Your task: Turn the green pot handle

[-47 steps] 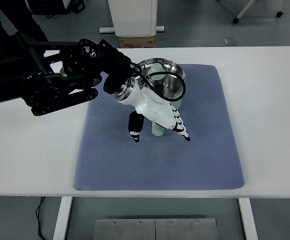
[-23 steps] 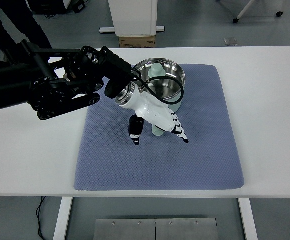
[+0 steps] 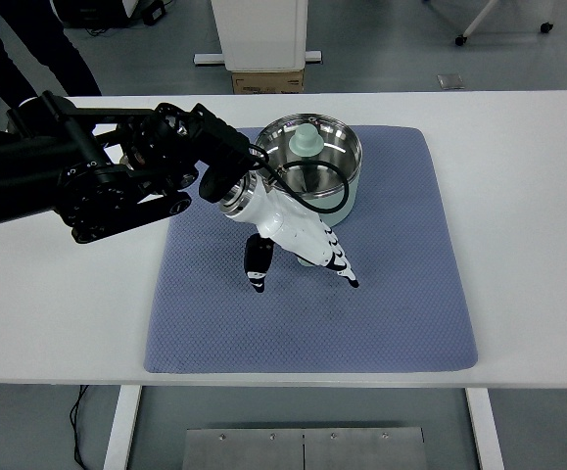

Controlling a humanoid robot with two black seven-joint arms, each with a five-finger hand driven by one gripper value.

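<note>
The green pot (image 3: pixel 334 201) with a shiny steel inside stands at the back middle of the blue mat (image 3: pixel 401 294). A pale green knob (image 3: pixel 306 140) shows inside its rim. Its pale green handle (image 3: pixel 309 261) points toward the near side and is mostly hidden under my left hand (image 3: pixel 298 245). The hand is white with black fingertips (image 3: pixel 347 278). It lies over the handle with fingers straight and spread, thumb (image 3: pixel 257 266) hanging down to the handle's left. It grips nothing that I can see. The right hand is out of view.
My black left arm (image 3: pixel 97 181) lies over the table's left back part. A cardboard box (image 3: pixel 266 81) and a white cabinet (image 3: pixel 260 29) stand beyond the far edge. Bare mat lies in front and to the right of the pot.
My left hand has shifted a little left and lower over the handle. The pot's inside and the knob show more now, and less of the handle shows between thumb and fingers.
</note>
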